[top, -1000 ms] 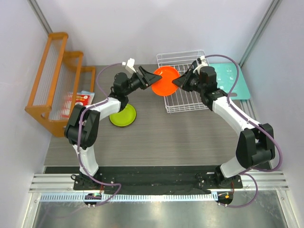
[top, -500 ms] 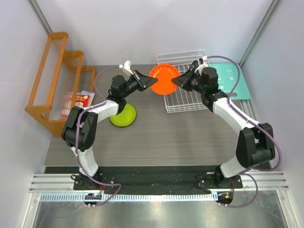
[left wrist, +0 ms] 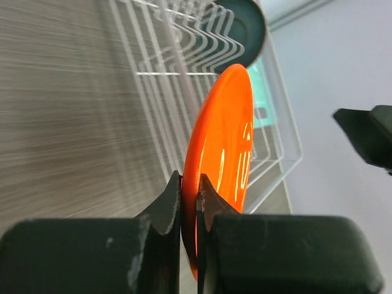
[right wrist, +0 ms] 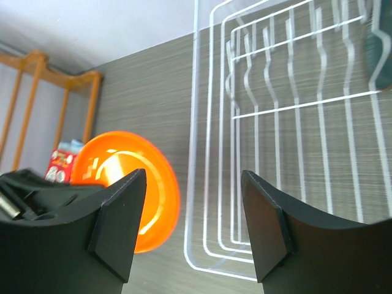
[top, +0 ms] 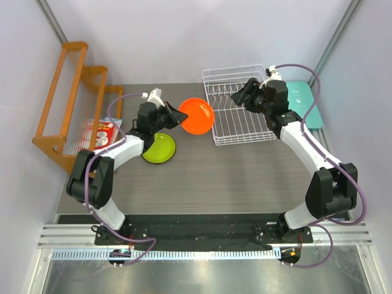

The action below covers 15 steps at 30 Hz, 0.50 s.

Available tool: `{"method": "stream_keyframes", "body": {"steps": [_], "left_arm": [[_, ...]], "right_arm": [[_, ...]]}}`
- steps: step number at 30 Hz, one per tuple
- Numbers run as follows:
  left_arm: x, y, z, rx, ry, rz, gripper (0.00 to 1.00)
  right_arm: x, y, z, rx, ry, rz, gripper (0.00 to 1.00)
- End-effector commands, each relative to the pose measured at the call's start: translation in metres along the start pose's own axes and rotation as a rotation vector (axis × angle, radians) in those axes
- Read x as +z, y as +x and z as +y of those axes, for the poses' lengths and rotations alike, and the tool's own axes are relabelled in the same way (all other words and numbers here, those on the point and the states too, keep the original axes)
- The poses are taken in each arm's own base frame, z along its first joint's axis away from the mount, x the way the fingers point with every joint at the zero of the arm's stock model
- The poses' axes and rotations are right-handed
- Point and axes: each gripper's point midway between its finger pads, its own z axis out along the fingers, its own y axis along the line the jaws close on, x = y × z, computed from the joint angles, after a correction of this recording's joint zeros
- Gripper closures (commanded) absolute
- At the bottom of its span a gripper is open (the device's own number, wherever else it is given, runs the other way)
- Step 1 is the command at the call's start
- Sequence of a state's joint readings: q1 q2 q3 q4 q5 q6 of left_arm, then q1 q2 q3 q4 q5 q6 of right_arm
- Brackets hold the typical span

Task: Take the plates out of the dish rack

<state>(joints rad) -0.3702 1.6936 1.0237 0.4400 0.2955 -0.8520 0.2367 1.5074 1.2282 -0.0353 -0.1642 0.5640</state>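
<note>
Left gripper [top: 176,116] is pinching the orange plate [top: 197,116] by its rim. The plate's tipped up on edge and sits clear of the dish rack [top: 242,125], just off its 9 o'clock side. The lime-green plate [top: 159,149] lies flat on the table at about 7 o'clock from the orange one. Right gripper [top: 237,97] hangs over the rack's middle, fingers spread wide.

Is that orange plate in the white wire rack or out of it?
Out. The left gripper is shut on the orange plate at its rim, holding it over the table, left of the dish rack.
</note>
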Motion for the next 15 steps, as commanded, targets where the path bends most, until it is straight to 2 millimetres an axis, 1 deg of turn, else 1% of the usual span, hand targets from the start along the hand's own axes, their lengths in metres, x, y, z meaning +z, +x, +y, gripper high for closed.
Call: {"method": "stream_keyframes", "body": {"steps": [1,2,3,4,5,7,8,10,11,12,14,15], "left_arm": [[-0.04,-0.035,0.026,0.047,-0.131,-0.11,1.0],[-0.046,-0.033,0.034,0.064,-0.169,-0.105,1.0],[-0.054,-0.035,0.043,0.073,-0.213,-0.12,1.0],[-0.062,-0.037,0.055,0.081,-0.272,-0.138,1.0],[-0.071,-0.037,0.059,0.092,-0.307,-0.14,1.0],[-0.082,-0.036,0.075,0.112,-0.375,-0.144,1.0],[-0.09,-0.037,0.08,0.112,-0.4,-0.149,1.0],[-0.097,-0.034,0.085,0.11,-0.409,-0.151,1.0],[-0.104,-0.034,0.097,0.106,-0.46,-0.166,1.0],[-0.107,-0.032,0.101,0.105,-0.481,-0.169,1.0],[-0.115,-0.025,0.116,0.091,-0.547,-0.169,1.0],[-0.118,-0.025,0.12,0.093,-0.566,-0.174,1.0]], "right_arm": [[-0.016,-0.037,0.001,-0.074,0.033,-0.091,0.31],[-0.014,-0.035,-0.002,-0.074,0.039,-0.082,0.31],[-0.013,-0.033,-0.003,-0.075,0.043,-0.076,0.31],[-0.011,-0.034,-0.003,-0.076,0.042,-0.075,0.31],[-0.01,-0.033,-0.004,-0.078,0.044,-0.069,0.31],[-0.007,-0.03,-0.008,-0.082,0.052,-0.058,0.31],[-0.007,-0.029,-0.01,-0.083,0.058,-0.056,0.31],[-0.005,-0.028,-0.013,-0.091,0.068,-0.056,0.31],[-0.005,-0.029,-0.014,-0.094,0.076,-0.057,0.31],[-0.003,-0.028,-0.017,-0.098,0.084,-0.051,0.31],[-0.002,-0.031,-0.019,-0.113,0.099,-0.05,0.31],[-0.001,-0.032,-0.021,-0.115,0.103,-0.05,0.31]]}}
